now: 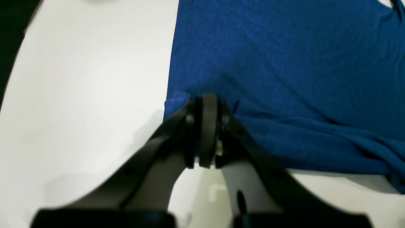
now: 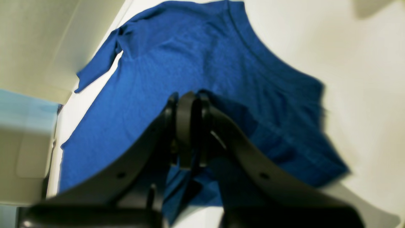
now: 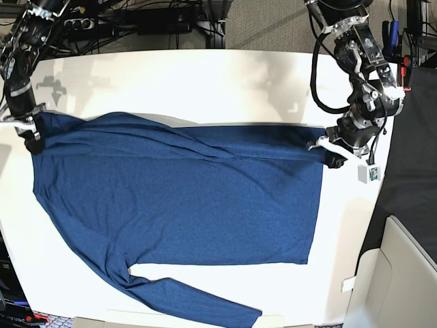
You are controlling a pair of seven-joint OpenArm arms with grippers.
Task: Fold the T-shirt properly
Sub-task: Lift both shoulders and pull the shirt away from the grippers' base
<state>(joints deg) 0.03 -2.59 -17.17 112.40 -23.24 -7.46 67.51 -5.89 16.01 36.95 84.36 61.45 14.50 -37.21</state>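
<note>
the dark navy-blue long-sleeved knit shirt (image 3: 184, 198) lies spread on the white table (image 3: 205, 82); left gripper (image 3: 332, 156) and right gripper (image 3: 31, 139) each pinch opposite far corners, bare tabletop beyond.

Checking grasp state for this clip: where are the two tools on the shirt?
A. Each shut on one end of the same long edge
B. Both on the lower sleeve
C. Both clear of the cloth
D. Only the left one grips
A: in the base view the left tool pinches the T-shirt at one end of its far edge and the right tool pinches the other end.
</note>
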